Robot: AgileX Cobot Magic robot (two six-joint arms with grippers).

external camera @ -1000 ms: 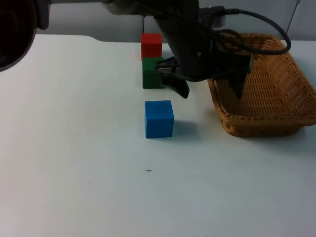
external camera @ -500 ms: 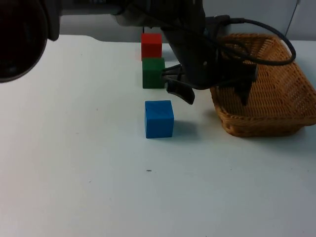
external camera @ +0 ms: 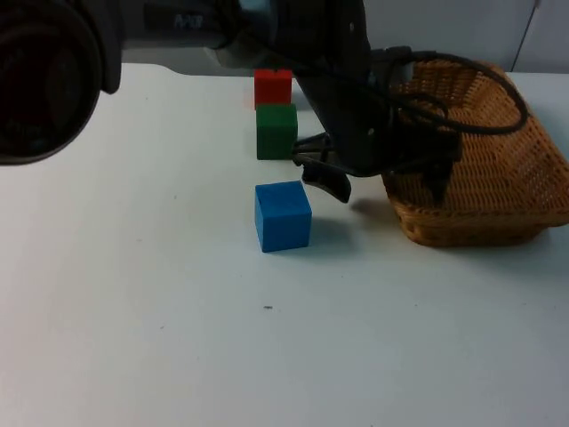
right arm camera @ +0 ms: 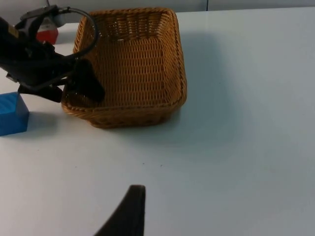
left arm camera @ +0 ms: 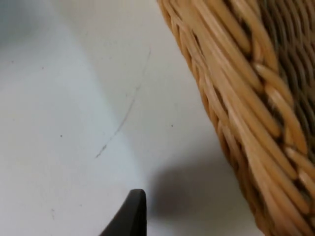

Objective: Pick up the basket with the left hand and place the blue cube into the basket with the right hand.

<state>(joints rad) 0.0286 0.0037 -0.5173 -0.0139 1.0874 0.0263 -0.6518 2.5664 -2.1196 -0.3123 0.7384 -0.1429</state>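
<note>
step in hand: the left gripper [external camera: 384, 182] straddles the near-left rim of the wicker basket [external camera: 498, 169], one finger outside on the table side and one inside over the weave; i judge it is about to take hold of the rim.
left claw: spread wide, holding nothing; in the left wrist view the basket wall [left arm camera: 246, 98] runs just beside the black fingertip [left arm camera: 129, 216], with bare table between them.
basket: sits on the white table [external camera: 178, 338], toward the right side, its floor bare.
blue cube: the blue cube [external camera: 284, 216] stands on the table just beside the outer left finger, apart from the basket; in the right wrist view it sits next to the left arm.
other cubes: a green cube [external camera: 276, 131] and behind it a red cube [external camera: 273, 86] stand farther back, close to the left arm.
right gripper: waits well apart from the basket, over bare table; its fingertip [right arm camera: 129, 211] points toward the basket wall [right arm camera: 133, 115]. its fingers are spread wide.
how to do it well: bring the rim deep between the fingers before closing, so the wall is pinched, not clipped at its top edge.
care: keep the outer finger from nudging the blue cube.
lift: raise straight and level, for a one-sided hold will likely let the basket tip.
</note>
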